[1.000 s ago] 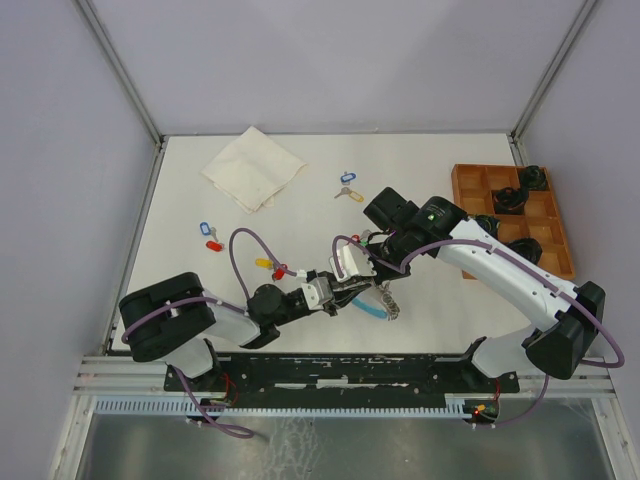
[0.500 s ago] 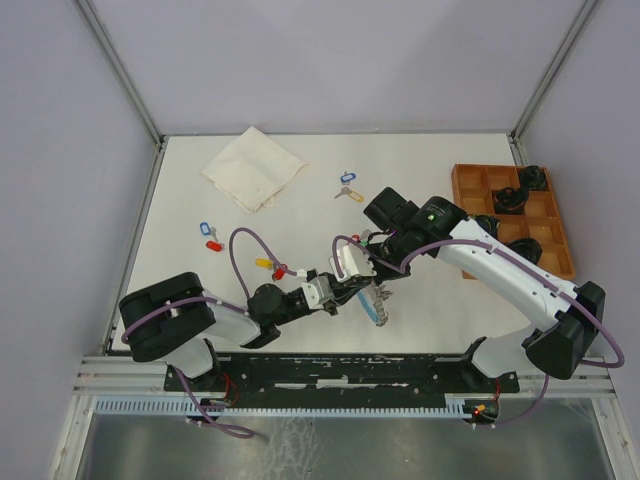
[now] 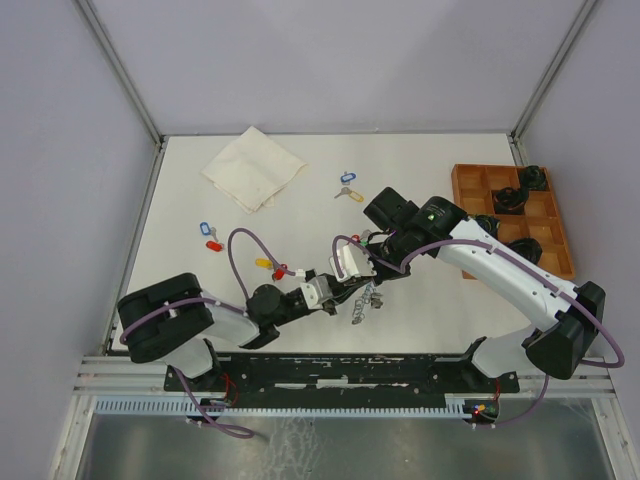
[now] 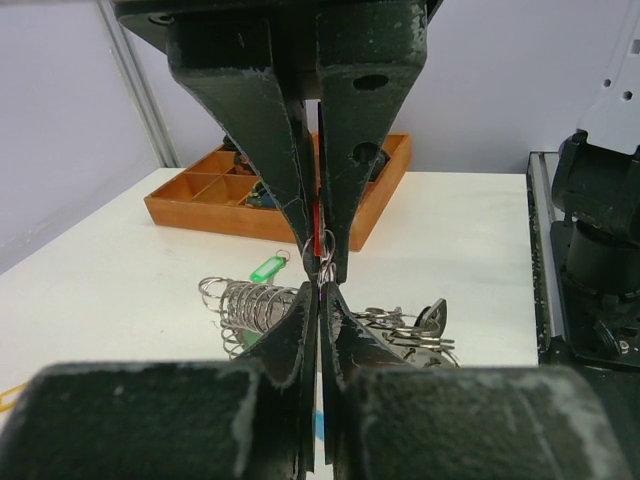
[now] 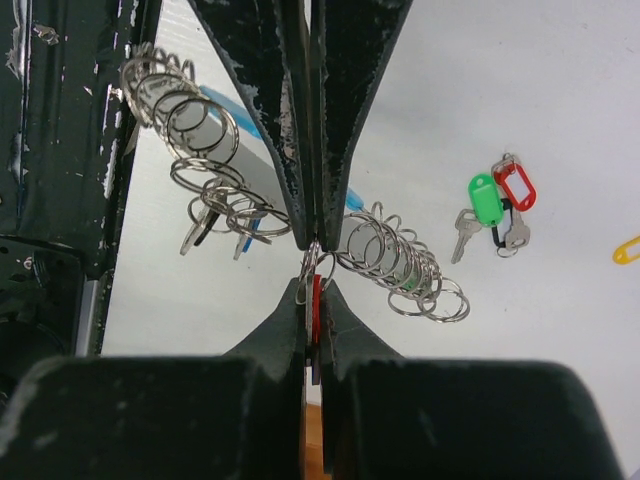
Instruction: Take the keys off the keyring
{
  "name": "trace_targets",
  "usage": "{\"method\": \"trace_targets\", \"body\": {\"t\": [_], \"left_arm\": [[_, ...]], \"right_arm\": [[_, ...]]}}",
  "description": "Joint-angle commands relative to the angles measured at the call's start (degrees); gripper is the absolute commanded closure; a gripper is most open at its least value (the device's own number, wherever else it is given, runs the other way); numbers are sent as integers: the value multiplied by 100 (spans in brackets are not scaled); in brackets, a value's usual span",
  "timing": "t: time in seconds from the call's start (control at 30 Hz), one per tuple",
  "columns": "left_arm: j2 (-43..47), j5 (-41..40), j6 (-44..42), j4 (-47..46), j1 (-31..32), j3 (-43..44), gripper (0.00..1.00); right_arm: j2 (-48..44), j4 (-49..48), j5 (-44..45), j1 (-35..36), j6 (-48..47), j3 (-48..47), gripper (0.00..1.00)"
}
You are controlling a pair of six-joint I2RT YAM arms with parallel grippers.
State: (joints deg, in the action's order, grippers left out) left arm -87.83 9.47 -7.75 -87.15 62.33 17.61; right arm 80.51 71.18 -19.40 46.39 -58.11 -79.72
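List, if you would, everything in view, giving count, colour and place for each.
cloth: one, white, table's far left.
wooden tray: one, brown, table's right edge, dark items inside.
keys: several, silver with blue, red, yellow and green tags, scattered loose on the table.
keyring: one, silvery with light-blue band, near front centre.
table: one, white, under everything.
left gripper: one, black, shut, tips meeting the right's.
right gripper: one, black, shut on a red tag.
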Motion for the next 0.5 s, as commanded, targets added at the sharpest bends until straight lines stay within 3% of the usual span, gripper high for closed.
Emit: {"method": "trace_targets", "body": {"t": [0.0,0.47], "left_arm": [[234,-364,-59,-790,-19,-108,97],[517,-552,329,-1129,-18,-264,97]], "right_arm": [[-238,-66,-52,-34,62,-210,99],[-196,-287,-305,-473,88,359,99]]}}
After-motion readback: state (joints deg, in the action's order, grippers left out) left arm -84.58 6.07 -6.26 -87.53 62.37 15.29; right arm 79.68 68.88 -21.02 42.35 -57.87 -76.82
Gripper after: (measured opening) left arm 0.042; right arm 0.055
